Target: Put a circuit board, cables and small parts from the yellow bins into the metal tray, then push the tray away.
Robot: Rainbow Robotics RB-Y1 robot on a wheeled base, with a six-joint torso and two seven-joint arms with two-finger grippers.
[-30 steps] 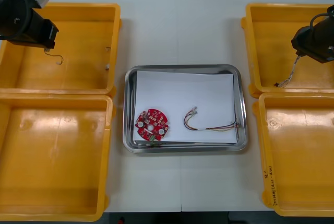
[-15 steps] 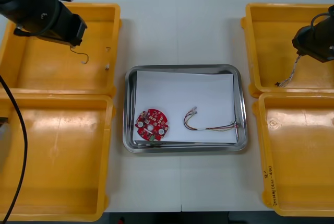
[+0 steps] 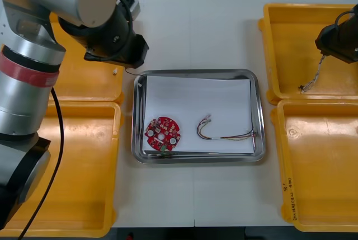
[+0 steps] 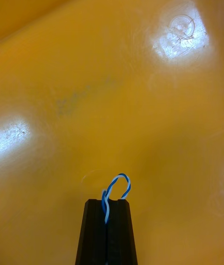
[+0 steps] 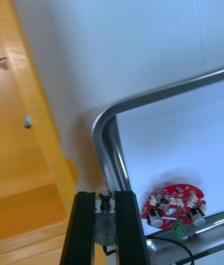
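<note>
Left gripper [image 5: 105, 194], clenched on a small part with a thin black wire, hangs over the corner rim of the metal tray [image 5: 163, 93], with a circuit board [image 5: 175, 203] just beside its fingers. Right gripper [image 4: 107, 202] pinches a blue and white cable [image 4: 115, 186] above a yellow bin [image 4: 140, 82].

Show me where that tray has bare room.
Bare: the far half of the metal tray, between its far rim and the round red circuit board and red and yellow cable. Crowded: the near strip. The left hand hovers at its far-left corner, the right hand over the far right yellow bin.
</note>
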